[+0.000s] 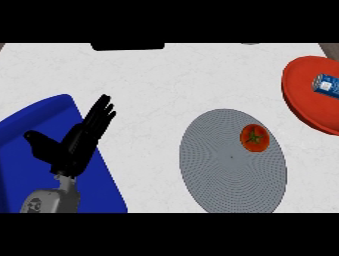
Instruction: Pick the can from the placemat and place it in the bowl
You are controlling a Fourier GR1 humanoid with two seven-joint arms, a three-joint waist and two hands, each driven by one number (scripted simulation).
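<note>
Plainly, the can (335, 87) lies on its side inside the bowl (312, 107), a smooth, shallow red dish at the counter's right edge. The can is a short blue cylinder with white print on its wall. Left of the bowl and apart from it sits the placemat (224, 170), a grey disc with a fine woven, dotted texture. A glossy red tomato (255, 137) with a green stalk star rests on its upper right part. The counter (164, 85) is white with faint marbling. At the far left, the left hand (74, 144), matte black on a grey forearm, stands over a smooth blue tray (24, 135) with a rounded corner. Its fingers (98, 114) are straight and close together, pointing up, thumb spread wide, holding nothing.
</note>
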